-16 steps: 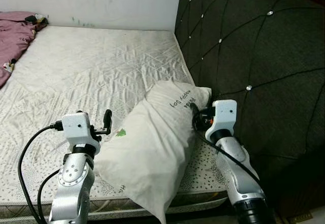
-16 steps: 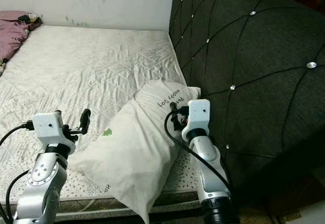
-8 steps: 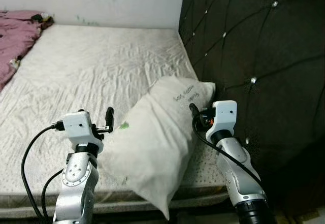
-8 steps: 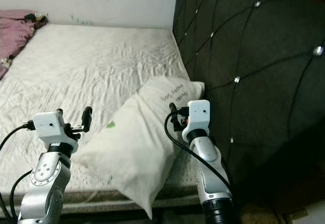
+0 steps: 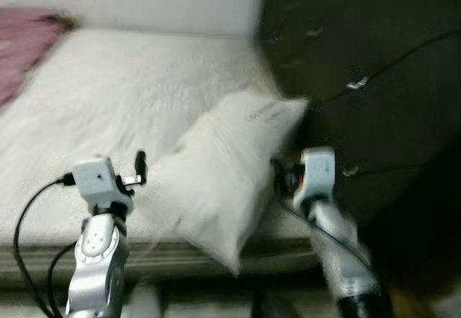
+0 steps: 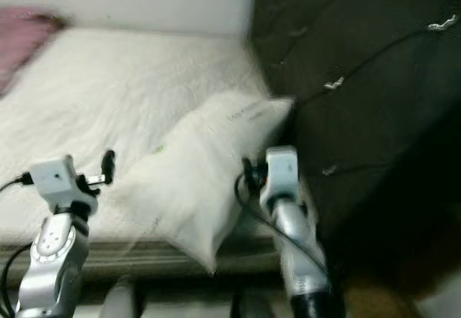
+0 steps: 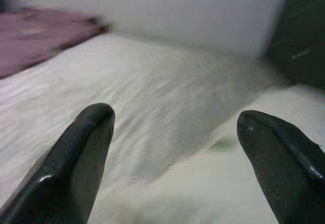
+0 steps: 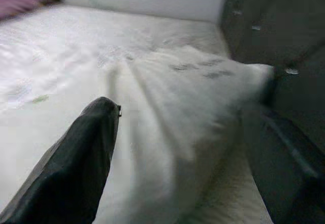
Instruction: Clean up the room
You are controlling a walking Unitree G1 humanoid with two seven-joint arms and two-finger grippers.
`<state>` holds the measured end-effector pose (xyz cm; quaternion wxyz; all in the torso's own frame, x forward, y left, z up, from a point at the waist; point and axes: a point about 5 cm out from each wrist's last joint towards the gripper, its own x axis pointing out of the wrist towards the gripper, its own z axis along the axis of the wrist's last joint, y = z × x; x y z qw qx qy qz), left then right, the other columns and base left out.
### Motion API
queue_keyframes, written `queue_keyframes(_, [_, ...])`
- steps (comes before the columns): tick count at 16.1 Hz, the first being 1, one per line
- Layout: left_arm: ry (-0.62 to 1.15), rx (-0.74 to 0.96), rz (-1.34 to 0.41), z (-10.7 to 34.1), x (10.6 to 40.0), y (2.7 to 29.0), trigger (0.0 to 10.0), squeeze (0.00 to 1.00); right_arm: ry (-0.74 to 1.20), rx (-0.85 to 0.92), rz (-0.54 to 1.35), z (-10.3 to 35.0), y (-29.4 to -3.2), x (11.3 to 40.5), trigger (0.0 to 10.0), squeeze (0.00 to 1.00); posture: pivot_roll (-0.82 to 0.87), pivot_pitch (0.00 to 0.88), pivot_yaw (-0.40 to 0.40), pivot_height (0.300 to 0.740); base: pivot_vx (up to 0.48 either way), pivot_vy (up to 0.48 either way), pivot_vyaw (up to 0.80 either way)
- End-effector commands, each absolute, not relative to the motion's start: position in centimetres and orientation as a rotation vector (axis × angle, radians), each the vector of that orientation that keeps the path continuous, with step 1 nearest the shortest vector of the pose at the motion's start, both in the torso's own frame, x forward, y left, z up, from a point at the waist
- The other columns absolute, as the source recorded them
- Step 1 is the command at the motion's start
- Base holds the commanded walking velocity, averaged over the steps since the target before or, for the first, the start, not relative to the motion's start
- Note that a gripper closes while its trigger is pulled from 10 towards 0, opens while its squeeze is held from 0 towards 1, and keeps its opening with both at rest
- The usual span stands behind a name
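Pillow (image 5: 230, 170) lies on bed (image 5: 108, 94) between both tools. Left tool (image 7: 177, 148) spread, just left of it; right tool (image 8: 188, 148) spread, at its right side by headboard (image 5: 360, 58).

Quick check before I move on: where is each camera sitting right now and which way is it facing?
Head, both eyes: look down, blurred, at the white pillow on the mattress beside the dark headboard; both silver arms show.
Left wrist: looks along the open left claw over the mattress toward the pink blanket.
Right wrist: looks along the open right claw at the pillow.
Shared: pillow and mattress in every view.
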<state>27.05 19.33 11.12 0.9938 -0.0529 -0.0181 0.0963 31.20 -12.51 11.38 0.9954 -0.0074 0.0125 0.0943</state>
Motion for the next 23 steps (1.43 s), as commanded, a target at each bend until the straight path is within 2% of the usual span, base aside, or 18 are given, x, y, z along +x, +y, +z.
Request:
queue_keyframes(1, [-0.026,-0.094,0.209,10.89,27.0,18.8,10.0,0.0,0.029,-0.038,0.212,11.02,-12.23,30.97,10.0,0.0,0.03,0.064,-0.065,0.619,0.0,0.0,0.0])
queue_keyframes(2, [-0.029,-0.072,0.225,10.9,26.91,18.72,10.0,0.0,0.018,-0.057,0.221,11.09,-12.12,30.97,10.0,0.0,0.03,0.058,-0.064,0.609,0.0,0.0,0.0])
queue_keyframes(3, [-0.027,-0.096,0.17,10.79,26.8,18.43,10.0,0.0,0.018,-0.06,0.234,11.04,-11.92,30.92,10.0,0.0,0.03,0.058,-0.064,0.599,0.0,0.0,0.0])
queue_keyframes(8, [-0.039,-0.137,0.18,10.76,26.74,19.33,10.0,0.0,0.033,-0.073,0.27,10.56,-11.47,30.68,10.0,0.0,0.03,0.057,-0.067,0.599,0.0,0.0,0.0])
queue_keyframes(19, [-0.064,-0.125,0.166,11.22,26.95,19.28,10.0,0.0,0.025,-0.114,0.263,10.33,-11.64,30.79,10.0,0.0,0.02,0.067,-0.065,0.595,0.0,0.0,0.0])
queue_keyframes(23, [-0.059,-0.131,0.158,11.09,27.05,19.15,10.0,0.0,0.029,-0.133,0.272,10.1,-11.61,30.75,10.0,0.0,0.02,0.069,-0.066,0.595,0.259,0.0,0.0])
